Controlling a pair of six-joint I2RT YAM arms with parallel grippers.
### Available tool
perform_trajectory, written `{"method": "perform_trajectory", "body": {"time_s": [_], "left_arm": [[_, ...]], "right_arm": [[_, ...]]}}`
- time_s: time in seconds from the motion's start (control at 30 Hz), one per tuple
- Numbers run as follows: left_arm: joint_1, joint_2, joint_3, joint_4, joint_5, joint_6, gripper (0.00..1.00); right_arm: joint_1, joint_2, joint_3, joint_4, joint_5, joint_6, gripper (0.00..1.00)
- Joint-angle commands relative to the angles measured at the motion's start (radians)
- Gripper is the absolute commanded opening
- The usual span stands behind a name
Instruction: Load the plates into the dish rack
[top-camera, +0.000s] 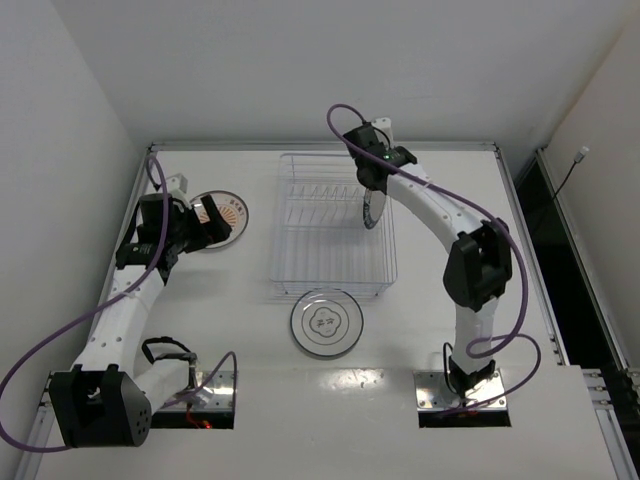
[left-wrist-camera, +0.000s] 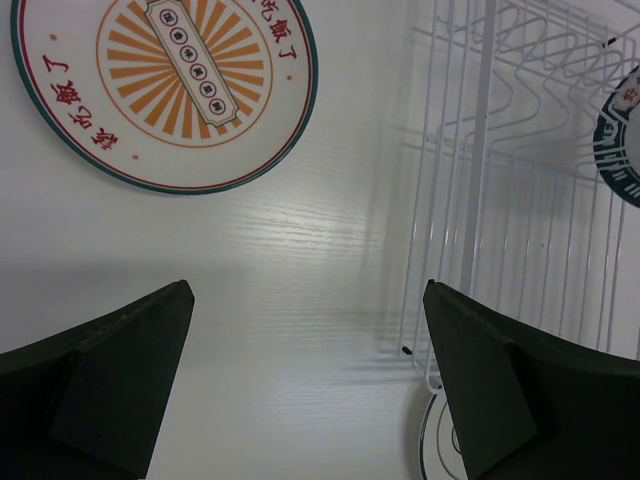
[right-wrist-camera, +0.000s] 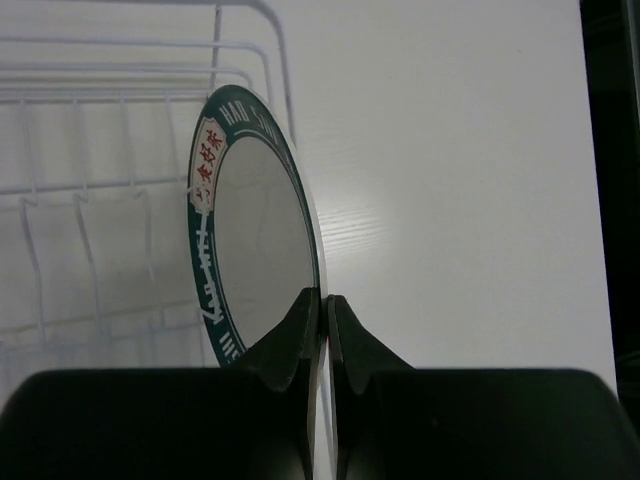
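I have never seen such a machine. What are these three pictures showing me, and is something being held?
Two robot arms stand on a white table. One picture looks down from above; the other two come from cameras on each wrist. The right gripper pinches a teal-rimmed plate on edge over the dish rack. The left gripper is open and empty beside an orange-patterned plate lying flat. A third plate lies before the rack.

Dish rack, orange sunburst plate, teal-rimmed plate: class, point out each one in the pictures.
Dish rack (top-camera: 330, 262), top view, on its wire floor.
Orange sunburst plate (left-wrist-camera: 190, 60), left wrist view, on its patterned centre.
Teal-rimmed plate (right-wrist-camera: 262, 250), right wrist view, on its plain centre.
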Motion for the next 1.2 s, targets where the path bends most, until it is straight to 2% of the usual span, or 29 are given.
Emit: {"method": "perform_trajectory", "body": {"time_s": [0.0,0.1,0.2,0.27,0.33,0.4,0.43,0.53,0.57,0.67,0.73,0.77,0.83,0.87,0.93,0.97,1.03,1.17], "left_arm": [[-0.004,-0.02,0.0,0.004,-0.025,0.01,1.0],[-0.004,-0.002,0.0,-0.007,-0.055,0.001,1.0],[-0.004,0.026,0.0,-0.017,-0.094,-0.008,1.0],[-0.004,0.041,0.011,-0.042,-0.164,-0.031,1.0],[0.005,0.054,0.022,-0.06,-0.202,-0.06,1.0],[0.02,0.064,0.022,-0.071,-0.235,-0.102,1.0],[0.042,0.064,0.031,-0.071,-0.235,-0.149,1.0],[0.074,0.077,0.04,-0.083,-0.259,-0.24,1.0],[0.085,0.107,0.04,-0.07,-0.232,-0.281,1.0],[0.124,0.156,0.04,-0.019,-0.198,-0.349,1.0],[0.157,0.221,0.01,0.03,-0.114,-0.367,1.0],[0.192,0.244,-0.022,0.102,-0.079,-0.378,1.0],[0.241,0.3,-0.082,0.253,0.108,-0.402,0.91],[0.253,0.317,-0.099,0.301,0.109,-0.416,0.91],[0.264,0.327,-0.133,0.396,0.199,-0.447,0.91],[0.273,0.327,-0.165,0.502,0.233,-0.474,0.99],[0.273,0.317,-0.165,0.519,0.253,-0.484,1.0],[0.273,0.379,-0.054,0.389,0.222,-0.469,0.97]], "right_arm": [[0.022,0.004,0.029,0.012,0.034,-0.009,0.0],[0.032,0.014,0.009,0.025,0.006,-0.021,0.0],[0.032,-0.014,-0.002,0.034,-0.04,-0.012,0.13],[0.032,-0.054,-0.011,0.034,-0.078,-0.012,0.3],[0.032,-0.086,-0.022,0.046,-0.119,-0.012,0.35],[0.032,-0.135,-0.022,0.046,-0.173,-0.012,0.51],[0.032,-0.152,-0.022,0.037,-0.187,-0.012,0.65],[0.032,-0.212,-0.033,0.026,-0.243,-0.012,0.78],[0.032,-0.257,-0.047,0.016,-0.257,-0.003,1.0],[0.032,-0.357,-0.105,0.037,-0.388,-0.003,1.0],[0.023,-0.4,-0.142,0.058,-0.492,-0.003,1.0],[0.023,-0.42,-0.175,0.058,-0.52,-0.003,1.0],[0.023,-0.494,-0.223,0.068,-0.604,-0.003,1.0],[0.023,-0.494,-0.24,0.08,-0.604,-0.003,1.0],[0.023,-0.563,-0.298,0.115,-0.656,-0.015,1.0],[0.023,-0.586,-0.315,0.127,-0.678,-0.025,1.0],[0.023,-0.632,-0.338,0.137,-0.678,-0.044,1.0],[0.023,-0.644,-0.338,0.095,-0.632,-0.064,1.0]]}}
